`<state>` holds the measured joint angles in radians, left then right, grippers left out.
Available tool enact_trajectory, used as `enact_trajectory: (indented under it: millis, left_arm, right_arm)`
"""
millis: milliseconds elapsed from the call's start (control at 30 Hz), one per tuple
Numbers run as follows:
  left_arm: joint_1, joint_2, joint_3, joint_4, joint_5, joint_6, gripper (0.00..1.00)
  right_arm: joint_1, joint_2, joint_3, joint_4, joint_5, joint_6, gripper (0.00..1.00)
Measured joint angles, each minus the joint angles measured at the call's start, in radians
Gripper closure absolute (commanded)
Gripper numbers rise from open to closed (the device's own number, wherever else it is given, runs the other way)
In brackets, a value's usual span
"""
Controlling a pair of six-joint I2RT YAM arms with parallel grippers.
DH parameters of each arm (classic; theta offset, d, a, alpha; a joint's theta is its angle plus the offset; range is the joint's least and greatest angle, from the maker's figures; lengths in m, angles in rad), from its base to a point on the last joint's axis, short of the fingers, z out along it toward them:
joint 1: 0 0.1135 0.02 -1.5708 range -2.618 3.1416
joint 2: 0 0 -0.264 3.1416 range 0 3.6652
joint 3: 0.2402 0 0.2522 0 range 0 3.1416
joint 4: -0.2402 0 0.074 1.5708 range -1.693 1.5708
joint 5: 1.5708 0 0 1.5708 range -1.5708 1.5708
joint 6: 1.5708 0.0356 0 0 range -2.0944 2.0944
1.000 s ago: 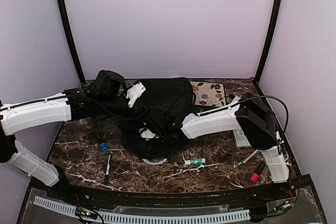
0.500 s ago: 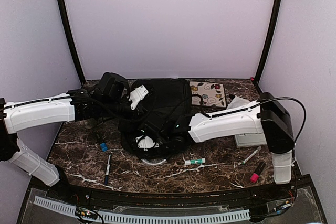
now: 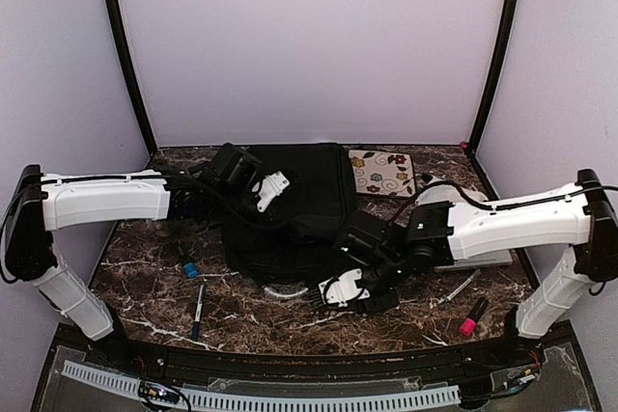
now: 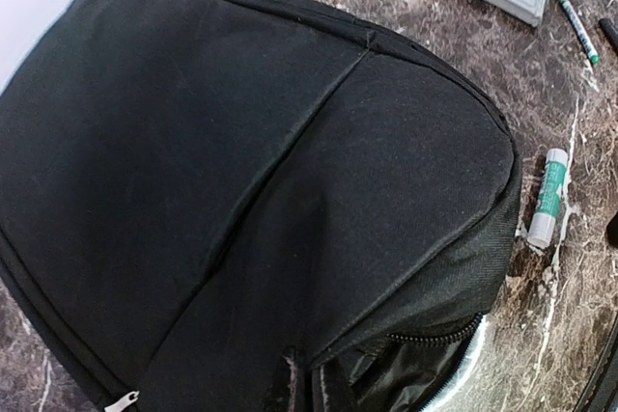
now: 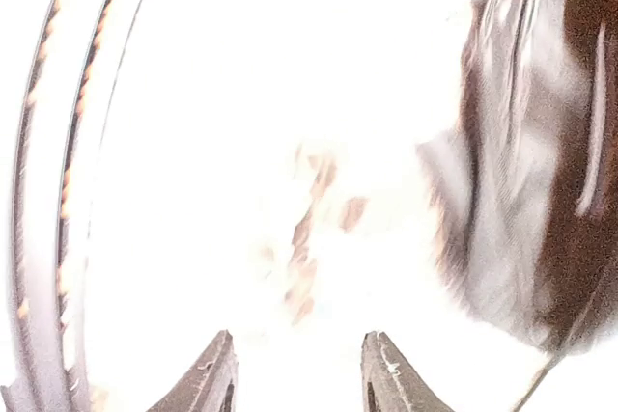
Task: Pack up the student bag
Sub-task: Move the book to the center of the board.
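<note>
The bag (image 3: 314,176) lies flat at the middle back of the counter (image 3: 145,282), its near zipper partly undone. The left hand (image 3: 266,196) hangs over the bag's left part, clenched; whether it pinches fabric cannot be told. The right hand (image 3: 333,296) sits low just in front of the bag, fingers (image 5: 214,378) apart, nothing seen between them. A glue stick (image 4: 546,198) lies beside the bag.

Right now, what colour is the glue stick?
Glue stick: white with a green band; left wrist view shows it best.

Right jaws now outside the student bag (image 3: 309,190)
</note>
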<state>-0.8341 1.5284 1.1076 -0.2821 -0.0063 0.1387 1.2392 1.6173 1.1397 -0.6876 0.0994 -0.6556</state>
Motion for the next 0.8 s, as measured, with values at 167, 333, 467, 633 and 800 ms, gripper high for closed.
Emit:
enact_trajectory:
  millis: [167,333,467,633,800]
  left_arm:
    - [0.0,0.11,0.069,-0.055,0.02,-0.023,1.0]
    - [-0.001,0.197,0.105,-0.087,0.046,-0.042,1.0]
    - [-0.002,0.256,0.151,-0.143,0.072,-0.066,0.69]
    - [-0.027,0.254,0.156,-0.175,0.05,-0.095,0.48]
    - [-0.088,0.22,0.161,-0.185,0.048,-0.118,0.46]
  right_arm:
    - [-0.222,-0.171,-0.115,-0.048,-0.123,0.043,0.56]
    - [-0.52,-0.296,-0.18,-0.001,-0.068,0.165,0.52]
    - [-0.76,-0.434,-0.277,0.025,-0.043,0.222,0.49]
    - [-0.991,-0.538,-0.318,0.013,0.028,0.265,0.42]
    - [-1.131,-0.609,-0.322,0.004,0.059,0.271,0.42]
